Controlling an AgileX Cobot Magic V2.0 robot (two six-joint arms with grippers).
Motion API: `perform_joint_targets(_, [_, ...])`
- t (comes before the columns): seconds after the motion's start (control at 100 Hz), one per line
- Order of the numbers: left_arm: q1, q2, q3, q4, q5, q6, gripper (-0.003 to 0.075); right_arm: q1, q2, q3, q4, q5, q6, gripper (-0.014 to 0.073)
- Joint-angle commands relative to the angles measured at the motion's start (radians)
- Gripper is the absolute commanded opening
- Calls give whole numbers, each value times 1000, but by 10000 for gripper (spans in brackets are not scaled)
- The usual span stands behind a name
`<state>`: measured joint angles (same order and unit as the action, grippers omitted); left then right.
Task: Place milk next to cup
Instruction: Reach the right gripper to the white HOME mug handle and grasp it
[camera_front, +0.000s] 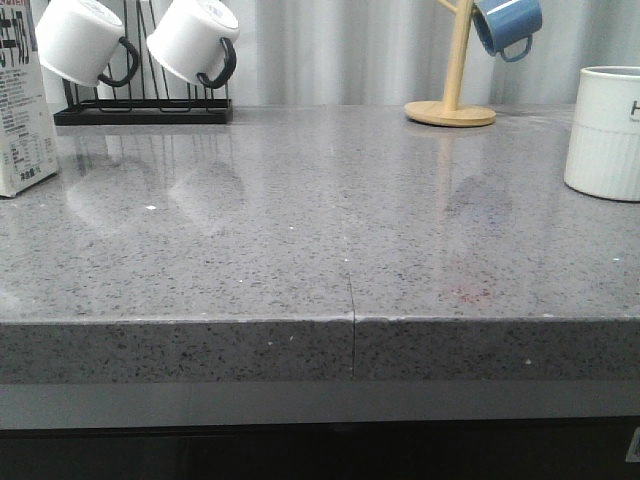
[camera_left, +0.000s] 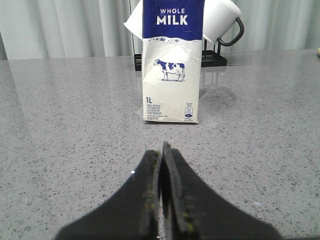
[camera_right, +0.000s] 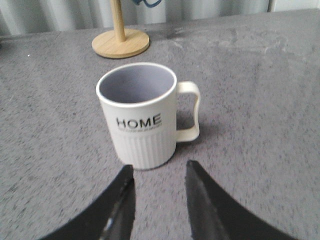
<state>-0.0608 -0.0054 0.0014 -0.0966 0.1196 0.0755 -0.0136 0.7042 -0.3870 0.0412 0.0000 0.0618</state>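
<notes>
A: Where does the milk (camera_left: 172, 62) stand?

B: Upright near the counter's (camera_front: 320, 240) far left corner, just in front of a black rack (camera_front: 140, 110) with two white mugs (camera_front: 85, 40) hanging on it. The cow face looks toward the left arm. Nothing touches it.

A: And the cup (camera_right: 140, 115)?

B: At the counter's right edge, upright and empty, "HOME" facing the right arm. A wooden mug tree (camera_front: 452, 100) holding a blue mug (camera_front: 508, 25) stands behind it toward the far edge. Milk and cup are well apart, with bare counter between.

A: So how should the step in hand go?

B: I judge the reach for the milk has not begun. The left fingers (camera_left: 162, 165) are pressed together, holding nothing, low over the counter and aimed at the carton. They'd need to spread wider than the carton first, then come in level around its lower white part, below the blue band, so it stays upright and doesn't get shoved back into the rack. Squeeze gently; the board already looks creased under the band.

A: The right side?

B: The right fingers (camera_right: 157, 175) are parted, a clear gap between them, empty, moving well above the counter, still well back from the cup. Leave room beside the cup on the side away from its handle (camera_right: 192, 112).
</notes>
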Motion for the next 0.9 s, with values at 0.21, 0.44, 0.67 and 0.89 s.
perform_joint_targets(0.21, [2, -32, 41, -5, -86, 2, -21, -23, 284, -32, -21, -370, -12, 282])
perform_joint_targets(0.44, [2, -32, 41, -5, -86, 2, -21, -110, 465, -32, -20, -566, -12, 282])
perform_joint_targets(0.67, [2, -32, 41, -5, -86, 2, -21, -116, 622, -87, -20, -633, -11, 282])
perform_joint_targets(0.89, [2, -32, 41, -5, -86, 2, -21, -107, 727, -147, -21, -661, 5, 282])
